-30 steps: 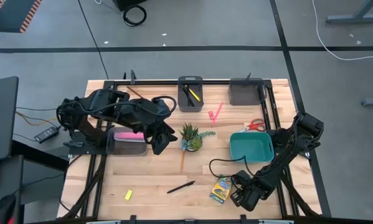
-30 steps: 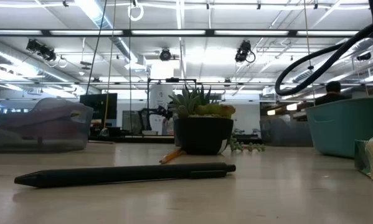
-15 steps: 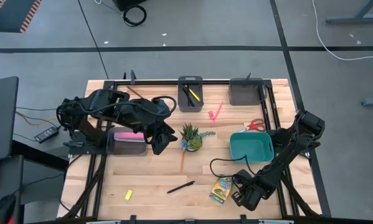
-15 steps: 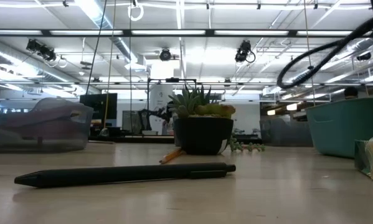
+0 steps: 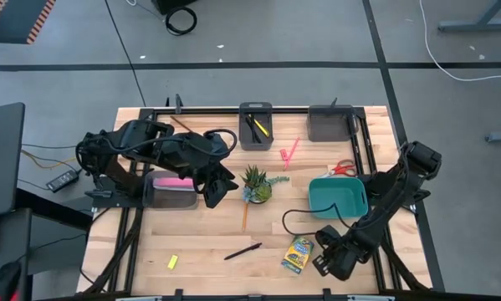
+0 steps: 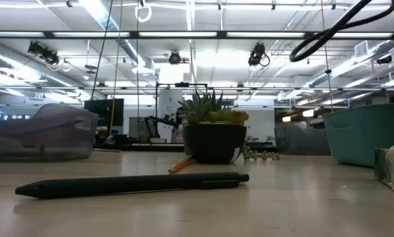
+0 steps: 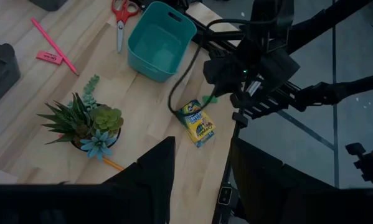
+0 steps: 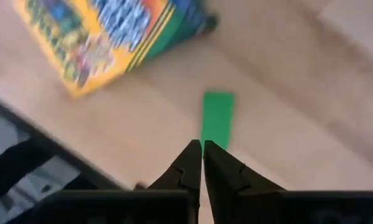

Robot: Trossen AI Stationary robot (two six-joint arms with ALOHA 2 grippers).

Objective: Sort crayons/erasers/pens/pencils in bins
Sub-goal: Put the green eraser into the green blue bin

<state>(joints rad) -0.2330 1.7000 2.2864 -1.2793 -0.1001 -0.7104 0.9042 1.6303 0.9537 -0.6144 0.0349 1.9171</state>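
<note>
Right claw with tips pinched together, empty, just short of green eraser flat on bench; long axis running straight away from tips. Beyond, crayon box lying slantwise, print too blurred to read, cut off at edge. Left claw far off over bare bench between grey bin and plant, fingers apart, empty.

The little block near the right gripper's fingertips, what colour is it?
Plain green, clearest in the right wrist view.

In the high view, the crayons lie at five o'clock from the plant, the pen at six, the teal bin at three.
</note>
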